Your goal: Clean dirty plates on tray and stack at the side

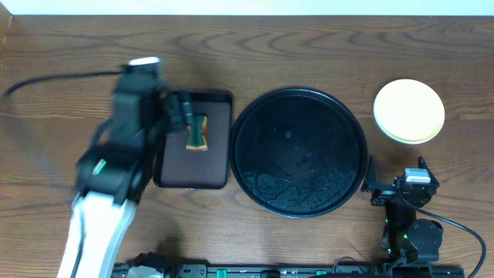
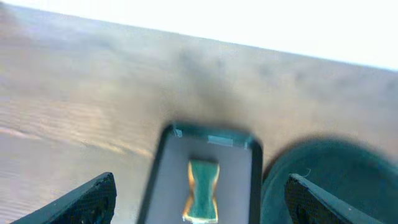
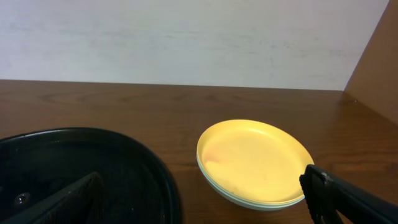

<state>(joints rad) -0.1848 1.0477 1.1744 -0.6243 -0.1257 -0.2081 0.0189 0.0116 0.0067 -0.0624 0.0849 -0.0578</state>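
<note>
The plates (image 1: pixel 409 110) stand in one stack on the table to the right of the round black tray (image 1: pixel 299 151), the pale yellow one on top and mint-blue rims under it; the stack also shows in the right wrist view (image 3: pixel 255 162). The tray holds no plates, only wet streaks. My left gripper (image 1: pixel 185 112) is open and empty above the small brown rectangular tray (image 1: pixel 216 166), over a green and yellow sponge (image 1: pixel 198 133) that lies on it (image 2: pixel 203 191). My right gripper (image 1: pixel 397 185) is open and empty, low near the front edge, between tray and stack.
The black tray's rim shows at the right of the left wrist view (image 2: pixel 323 180) and at the left of the right wrist view (image 3: pixel 93 162). Bare wooden table (image 1: pixel 62 46) lies at the back and left. A pale wall stands behind.
</note>
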